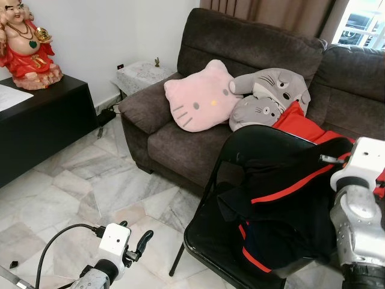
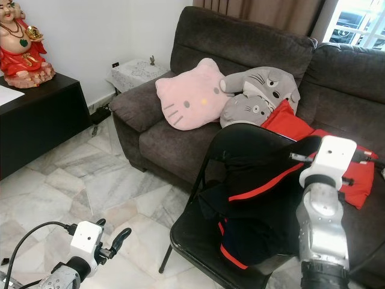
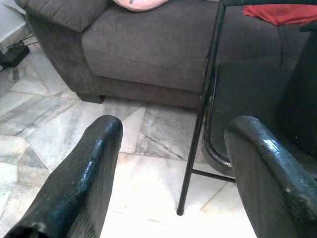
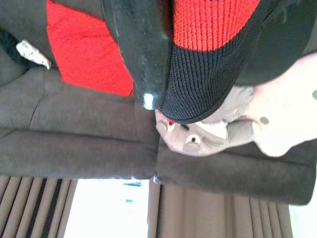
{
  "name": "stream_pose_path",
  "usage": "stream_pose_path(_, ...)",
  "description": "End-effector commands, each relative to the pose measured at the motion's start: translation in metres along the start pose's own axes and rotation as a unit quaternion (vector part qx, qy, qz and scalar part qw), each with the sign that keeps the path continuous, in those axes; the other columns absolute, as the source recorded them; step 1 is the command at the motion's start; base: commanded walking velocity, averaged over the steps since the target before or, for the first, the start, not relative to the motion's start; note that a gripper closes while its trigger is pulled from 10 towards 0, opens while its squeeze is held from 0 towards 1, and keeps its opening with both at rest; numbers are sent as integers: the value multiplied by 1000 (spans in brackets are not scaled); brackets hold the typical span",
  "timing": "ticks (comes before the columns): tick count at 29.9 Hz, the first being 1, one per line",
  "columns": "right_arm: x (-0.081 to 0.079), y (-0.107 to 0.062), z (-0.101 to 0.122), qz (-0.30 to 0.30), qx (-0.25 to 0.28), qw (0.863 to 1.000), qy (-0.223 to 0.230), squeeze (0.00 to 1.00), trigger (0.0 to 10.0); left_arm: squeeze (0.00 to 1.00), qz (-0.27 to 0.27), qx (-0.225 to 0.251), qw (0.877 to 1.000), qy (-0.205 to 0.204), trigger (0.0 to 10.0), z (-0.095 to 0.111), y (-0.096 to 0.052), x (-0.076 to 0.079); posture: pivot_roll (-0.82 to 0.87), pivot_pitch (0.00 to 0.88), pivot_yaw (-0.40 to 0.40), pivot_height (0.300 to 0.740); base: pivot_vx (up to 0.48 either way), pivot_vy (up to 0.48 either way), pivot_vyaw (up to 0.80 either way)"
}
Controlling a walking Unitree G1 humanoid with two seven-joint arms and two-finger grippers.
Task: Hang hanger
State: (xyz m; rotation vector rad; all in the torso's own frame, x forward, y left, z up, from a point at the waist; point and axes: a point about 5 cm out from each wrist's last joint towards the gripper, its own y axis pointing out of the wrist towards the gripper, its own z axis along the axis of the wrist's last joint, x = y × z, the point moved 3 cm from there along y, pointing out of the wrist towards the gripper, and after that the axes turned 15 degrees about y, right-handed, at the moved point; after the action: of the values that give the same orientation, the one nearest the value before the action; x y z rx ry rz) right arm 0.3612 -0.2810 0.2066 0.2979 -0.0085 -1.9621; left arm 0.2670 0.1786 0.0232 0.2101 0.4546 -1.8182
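Three plush cushions [image 1: 198, 96] top the brown sofa [image 1: 180, 141]; left gripper [image 3: 168, 163] gapes, right gripper [image 4: 163, 94] pinches the jacket [image 1: 283, 198].

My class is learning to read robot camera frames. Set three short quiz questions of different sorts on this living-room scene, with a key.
1. True or false: the black and red garment lies draped over the black folding chair.
2. Multiple choice: the pink cat cushion rests on (a) the floor, (b) the brown sofa, (c) the black cabinet.
3. Fill in: the left gripper hangs open above the marble ____.

Key
1. True.
2. b.
3. floor.
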Motion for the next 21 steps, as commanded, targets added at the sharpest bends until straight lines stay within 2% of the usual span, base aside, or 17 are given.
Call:
stream_pose_path(1, 3, 9, 16, -7, 23, 1000, 1, 0, 0, 0, 2, -1, 1000, 5, 10000, -1, 1, 0, -54, 0, -47, 740, 0, 0, 0)
stream_pose_path(3, 2, 11, 18, -6, 23, 1000, 1, 0, 0, 0, 2, -1, 1000, 5, 10000, -1, 1, 0, -54, 0, -47, 740, 0, 0, 0)
stream_pose_path(8, 0, 24, 37, -9, 45, 999, 9, 0, 0, 0, 5, -1, 1000, 4, 10000, 0, 5, -1, -55, 0, -40, 740, 0, 0, 0)
stream_pose_path(9, -1, 27, 44, -10, 58, 998, 8, 0, 0, 0, 5, 0, 1000, 5, 10000, 0, 6, -2, -55, 0, -40, 740, 0, 0, 0)
stream_pose_path(10, -8, 32, 66, -4, 93, 996, 14, 0, 0, 0, 6, 1, 1000, 5, 10000, 1, 7, -3, -54, 0, -39, 740, 0, 0, 0)
stream_pose_path(13, -20, 33, 91, 11, 138, 990, 15, 0, 0, 0, 8, 2, 1000, 6, 10000, 1, 8, -3, -50, 0, -38, 740, 0, 0, 0)
stream_pose_path(15, -45, 26, 131, 51, 211, 976, 17, 0, 0, 0, 9, 2, 1000, 6, 10000, 0, 8, -4, -44, 0, -32, 740, 0, 0, 0)
stream_pose_path(16, -79, 6, 174, 124, 294, 947, 31, 0, 0, 0, 10, 1, 1000, 7, 10000, 0, 8, -5, -48, 0, -30, 740, 0, 0, 0)
stream_pose_path(17, -94, -7, 190, 160, 328, 930, 37, 0, 0, 0, 10, 1, 1000, 7, 10000, -1, 7, -5, -48, 0, -30, 740, 0, 0, 0)
stream_pose_path(18, -106, -17, 199, 189, 345, 919, 42, 0, 0, 0, 10, 0, 1000, 8, 10000, -1, 7, -5, -52, 0, -32, 740, 0, 0, 0)
stream_pose_path(21, -115, -25, 203, 208, 351, 912, 46, 0, 0, 0, 10, 0, 1000, 8, 10000, -2, 6, -5, -47, 0, -35, 740, 0, 0, 0)
